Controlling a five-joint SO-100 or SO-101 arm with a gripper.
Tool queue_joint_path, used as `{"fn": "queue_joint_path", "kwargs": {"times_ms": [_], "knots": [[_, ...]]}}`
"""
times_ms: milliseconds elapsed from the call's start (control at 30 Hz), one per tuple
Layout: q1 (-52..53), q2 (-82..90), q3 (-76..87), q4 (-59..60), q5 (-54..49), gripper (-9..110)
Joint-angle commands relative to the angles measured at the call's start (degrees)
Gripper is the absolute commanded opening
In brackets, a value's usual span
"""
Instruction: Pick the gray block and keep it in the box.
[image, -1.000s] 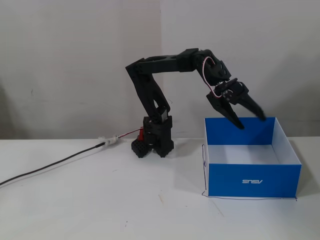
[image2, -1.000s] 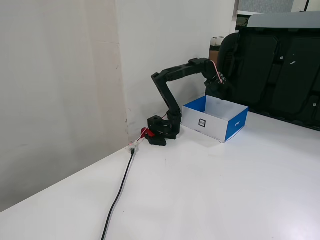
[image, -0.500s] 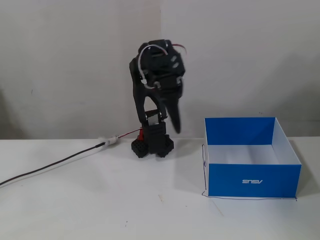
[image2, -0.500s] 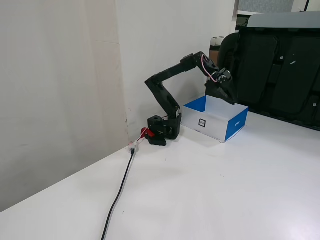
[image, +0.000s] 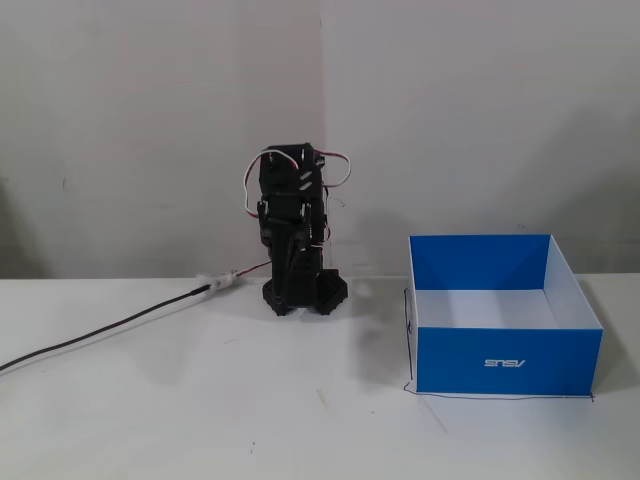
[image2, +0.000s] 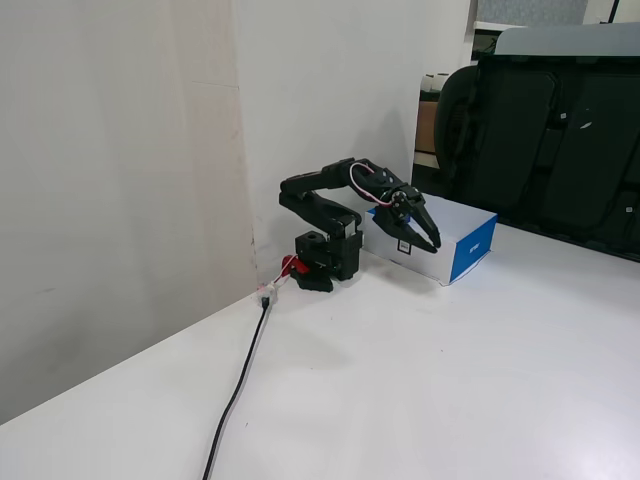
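The box (image: 505, 360), blue and white outside and inside, stands on the table at the right; its blue side (image2: 474, 246) also shows in the other fixed view. The gray block shows in neither view; the box's front wall hides only the near part of the floor inside. My black arm (image: 292, 215) is folded low over its base, pointing toward the camera. In the other fixed view my gripper (image2: 420, 243) hangs shut just in front of the box's white-labelled wall, with nothing between its fingers.
A black cable (image2: 235, 390) runs from the arm's base along the white table toward the near left edge. Black chairs (image2: 545, 140) stand behind the box. A wall rises right behind the arm. A thin drawn outline (image: 500, 397) marks the box's place.
The arm swung away from above the box, turned toward the table's middle and folded down low. The gripper closed and stayed empty throughout.
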Motion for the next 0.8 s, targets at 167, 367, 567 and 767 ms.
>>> {"fn": "queue_joint_path", "kwargs": {"times_ms": [167,367,567,767], "knots": [[-1.3,24.2,16.5,2.7,-2.0,0],[-1.8,34.0,22.4,6.9,-2.1,0],[-0.3,34.0,22.5,7.2,-1.6,2],[-0.4,34.0,22.5,7.2,-1.8,1]]}}
